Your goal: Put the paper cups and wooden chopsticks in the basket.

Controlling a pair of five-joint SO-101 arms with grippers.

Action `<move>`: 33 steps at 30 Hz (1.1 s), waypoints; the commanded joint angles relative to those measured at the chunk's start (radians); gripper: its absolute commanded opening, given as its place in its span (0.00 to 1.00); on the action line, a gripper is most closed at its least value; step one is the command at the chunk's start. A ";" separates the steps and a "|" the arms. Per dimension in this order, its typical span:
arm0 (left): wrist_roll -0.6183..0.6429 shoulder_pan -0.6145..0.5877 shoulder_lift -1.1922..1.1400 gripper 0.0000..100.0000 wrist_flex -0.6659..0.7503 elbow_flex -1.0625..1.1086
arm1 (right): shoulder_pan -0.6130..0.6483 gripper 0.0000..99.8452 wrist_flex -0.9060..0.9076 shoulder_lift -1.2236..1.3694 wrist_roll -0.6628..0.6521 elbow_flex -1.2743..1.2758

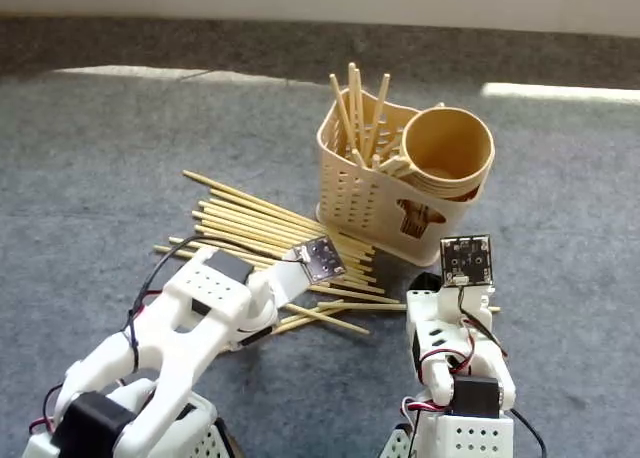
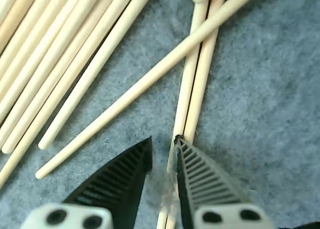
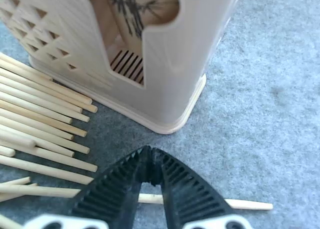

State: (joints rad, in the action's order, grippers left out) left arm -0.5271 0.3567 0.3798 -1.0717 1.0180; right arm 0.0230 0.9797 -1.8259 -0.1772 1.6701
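Wooden chopsticks (image 1: 265, 233) lie fanned across the grey table (image 1: 100, 158) just beside the basket (image 1: 365, 193), where the paper cups (image 1: 447, 150) sit nested with a few sticks standing upright. My left pincer (image 2: 164, 148) straddles a loose pair (image 2: 197, 89), jaws barely spread, a sliver of grey showing beside the wood, so nothing is clamped. My right pincer (image 3: 150, 156) is pressed together, empty, above a single stick (image 3: 245, 204) near the basket's corner. I judge these sticks light, stiff, smooth and apt to roll or pivot; I'd take them near mid-length, square across both.
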 commanded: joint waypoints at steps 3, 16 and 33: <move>0.044 0.021 -0.065 0.09 0.018 -0.047 | -0.012 0.01 0.001 -0.010 -0.012 0.134; 0.198 0.237 0.008 0.09 -0.026 0.002 | -0.012 0.01 0.001 -0.010 -0.012 0.134; 0.106 0.119 -0.137 0.01 -0.020 -0.051 | -0.012 0.01 0.001 -0.010 -0.012 0.134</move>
State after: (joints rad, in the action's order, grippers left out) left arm -0.3767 0.5071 0.2677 -1.0840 0.9966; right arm 0.0230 0.9797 -1.8259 -0.1772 1.6701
